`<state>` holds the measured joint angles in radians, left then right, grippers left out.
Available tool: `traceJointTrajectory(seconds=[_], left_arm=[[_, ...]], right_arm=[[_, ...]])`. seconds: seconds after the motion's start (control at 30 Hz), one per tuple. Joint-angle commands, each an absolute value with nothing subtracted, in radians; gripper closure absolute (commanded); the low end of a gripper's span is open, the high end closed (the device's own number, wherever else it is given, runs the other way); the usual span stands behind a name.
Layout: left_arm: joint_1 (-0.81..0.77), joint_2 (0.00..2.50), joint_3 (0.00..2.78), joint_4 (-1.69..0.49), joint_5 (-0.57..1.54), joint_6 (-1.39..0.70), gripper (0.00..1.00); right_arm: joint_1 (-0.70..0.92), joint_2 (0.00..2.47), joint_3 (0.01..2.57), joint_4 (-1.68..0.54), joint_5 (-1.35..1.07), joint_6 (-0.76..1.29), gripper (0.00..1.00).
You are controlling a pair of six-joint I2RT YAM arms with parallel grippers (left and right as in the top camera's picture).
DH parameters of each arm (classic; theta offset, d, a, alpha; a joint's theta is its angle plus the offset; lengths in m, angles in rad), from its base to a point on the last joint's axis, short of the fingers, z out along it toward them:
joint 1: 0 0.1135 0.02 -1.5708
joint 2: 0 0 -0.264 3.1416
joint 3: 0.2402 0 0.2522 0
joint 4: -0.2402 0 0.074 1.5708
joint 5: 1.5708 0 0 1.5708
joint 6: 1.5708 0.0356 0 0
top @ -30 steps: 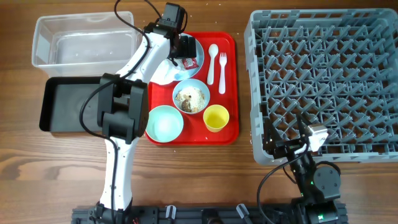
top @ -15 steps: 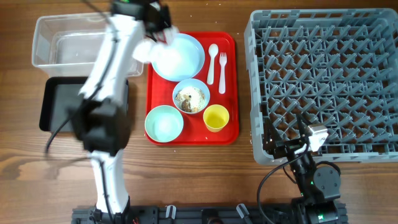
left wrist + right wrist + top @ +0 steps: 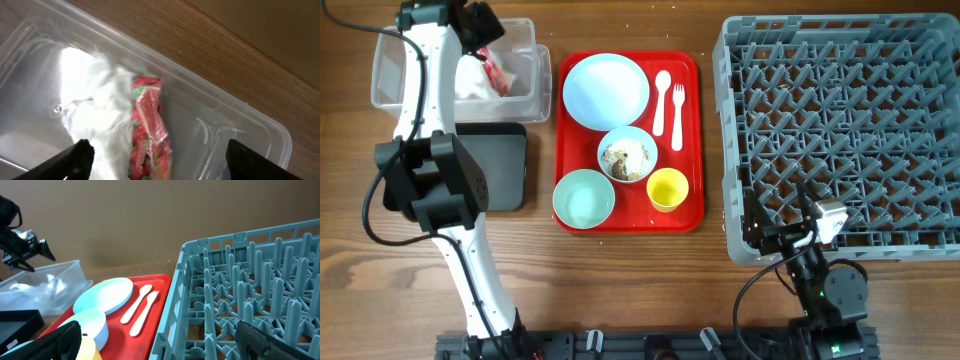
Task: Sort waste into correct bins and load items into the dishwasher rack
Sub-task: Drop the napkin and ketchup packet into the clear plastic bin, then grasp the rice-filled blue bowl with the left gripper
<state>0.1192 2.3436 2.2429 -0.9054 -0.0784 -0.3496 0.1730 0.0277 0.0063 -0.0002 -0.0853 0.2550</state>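
My left gripper (image 3: pixel 483 30) hangs open over the clear tub (image 3: pixel 395 75) at the back left. In the left wrist view its fingers (image 3: pixel 157 162) stand wide apart above the crumpled white napkin (image 3: pixel 97 105) and the red wrapper (image 3: pixel 148 125), both inside the tub (image 3: pixel 235 130). On the red tray lie the plate (image 3: pixel 605 90), a bowl with food scraps (image 3: pixel 627 156), an empty bowl (image 3: pixel 584 198), the yellow cup (image 3: pixel 667 190), the spoon (image 3: pixel 661 100) and the fork (image 3: pixel 677 105). My right gripper (image 3: pixel 775 238) is open and empty at the front edge of the grey rack (image 3: pixel 840 120).
The black tray (image 3: pixel 510 165) lies just in front of the clear tub, mostly under my left arm. The red tray (image 3: pixel 692 140) sits between the bins and the rack. The rack (image 3: pixel 240 295) fills the right of the right wrist view.
My left arm swung left from the plate on the red tray to over the clear tub. The napkin and wrapper left the plate and now lie in the tub. The right arm has not moved.
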Motion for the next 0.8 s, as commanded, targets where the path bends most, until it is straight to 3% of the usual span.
traceJointTrajectory(seconds=[0.0,0.13,0.33,0.47,0.53,0.77], left_arm=[[0.123,2.300,2.246,-0.897,-0.084,-0.345,0.07],[0.122,2.084,2.246,-0.978,-0.023,-0.345,0.06],[0.047,1.854,2.245,-1.362,0.154,-0.345,0.05],[-0.223,1.937,2.242,-1.486,0.146,-0.354,0.15],[-0.374,2.035,2.241,-1.476,0.059,-0.466,0.16],[-0.577,2.332,2.240,-1.357,0.031,-0.649,0.24]], right_arm=[[0.169,0.021,0.005,0.003,-0.076,0.238,0.00],[0.169,0.021,0.005,0.003,-0.076,0.239,0.00],[0.169,0.021,0.005,0.003,-0.076,0.238,0.01],[0.169,0.021,0.005,0.003,-0.076,0.238,0.00],[0.169,0.021,0.005,0.003,-0.076,0.239,0.01],[0.169,0.021,0.005,0.003,-0.076,0.238,0.00]])
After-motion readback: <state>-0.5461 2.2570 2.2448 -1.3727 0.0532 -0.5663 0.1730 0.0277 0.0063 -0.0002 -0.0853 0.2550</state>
